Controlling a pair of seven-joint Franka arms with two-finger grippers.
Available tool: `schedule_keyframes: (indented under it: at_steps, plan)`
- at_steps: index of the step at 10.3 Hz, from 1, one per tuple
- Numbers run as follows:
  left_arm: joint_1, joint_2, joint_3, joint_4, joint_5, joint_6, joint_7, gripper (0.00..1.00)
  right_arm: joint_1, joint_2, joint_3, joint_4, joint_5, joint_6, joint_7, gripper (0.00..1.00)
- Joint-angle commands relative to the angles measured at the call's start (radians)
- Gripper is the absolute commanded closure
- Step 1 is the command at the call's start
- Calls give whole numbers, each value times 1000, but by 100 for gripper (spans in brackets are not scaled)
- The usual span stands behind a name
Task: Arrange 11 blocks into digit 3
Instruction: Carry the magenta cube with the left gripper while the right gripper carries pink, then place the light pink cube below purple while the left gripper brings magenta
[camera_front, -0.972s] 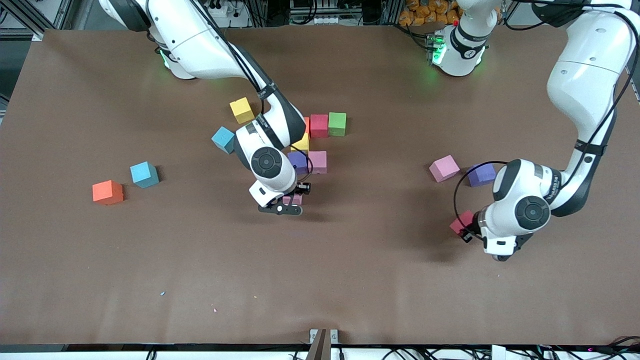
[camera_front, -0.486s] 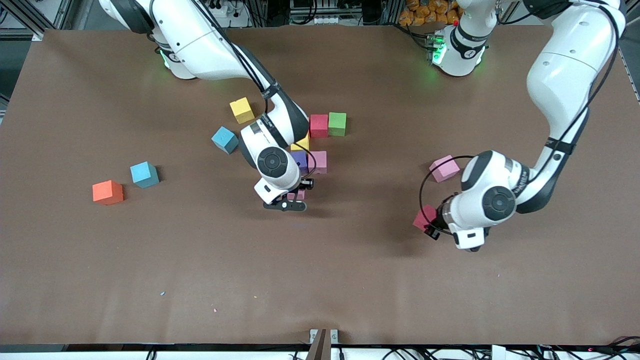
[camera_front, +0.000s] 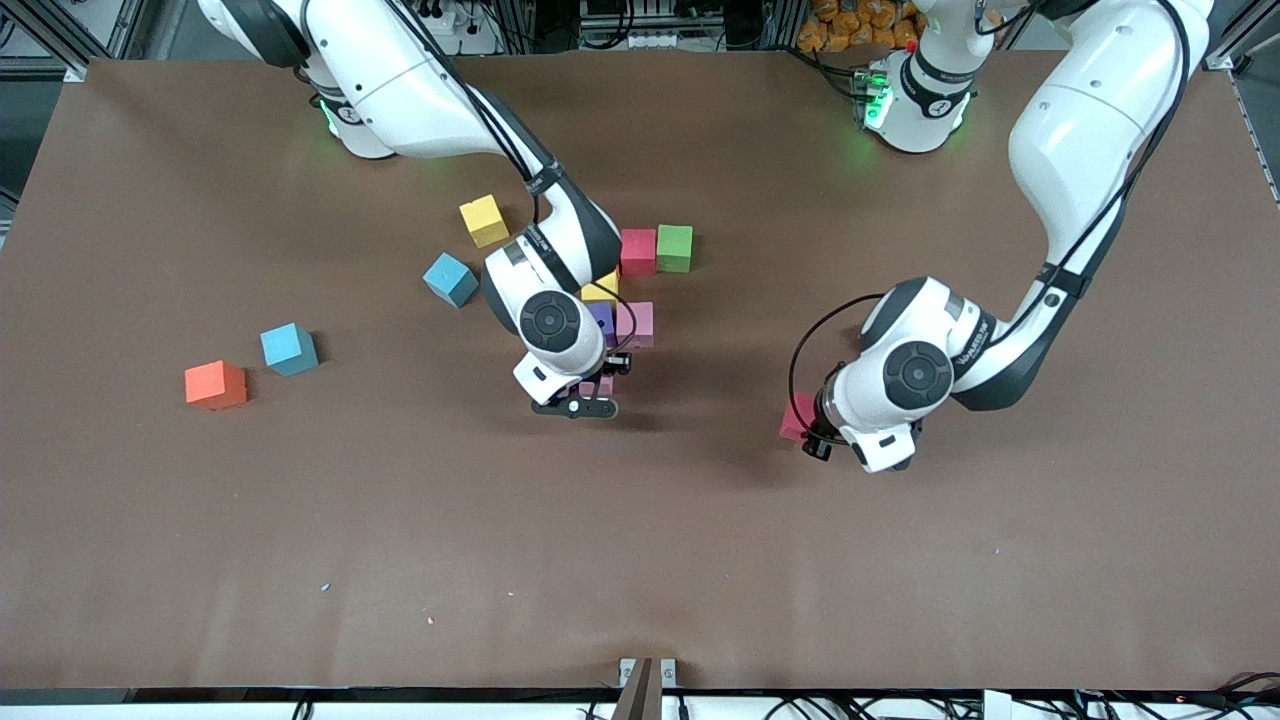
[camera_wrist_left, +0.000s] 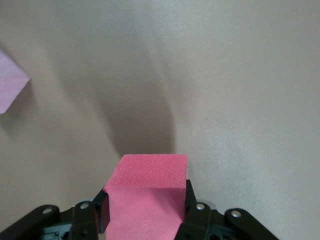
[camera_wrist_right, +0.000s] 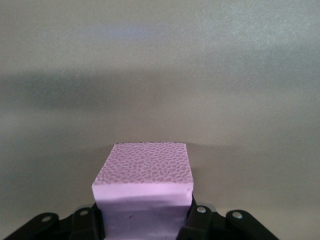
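Front view, right gripper: you see it low over the table, just nearer the camera than the cluster, with a pink block between its fingers.
Front view, left gripper: it hangs over bare table toward the left arm's end, carrying a red block.
Front view, cluster: a red block touches a green block; nearer the camera sit a yellow block, a purple block and a pink block, partly hidden by the right arm.
Front view, loose blocks: a yellow block and a blue block lie beside the cluster toward the right arm's end; another blue block and an orange block sit close together well apart from these, at the right arm's end.
Left wrist view: your jaws are clamped on the red block, clear of the table; a pink block shows at the edge.
Right wrist view: your jaws are clamped on the pink block; you cannot tell whether it touches the table.
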Motion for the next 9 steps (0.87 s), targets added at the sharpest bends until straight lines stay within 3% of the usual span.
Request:
schedule_keyframes:
  at_steps: [1,5,9]
  plan:
    - [17,-109,-10,-129,-24,-1,-85,100,-13,-15,27,-47,27,11,-19,100]
    - [21,-145,-80,-240,-24,4,-281,100,-23,-30,27,-84,95,21,-105,100]
    - [-3,-128,-125,-286,-24,48,-427,100,-20,-29,27,-81,95,26,-103,100]
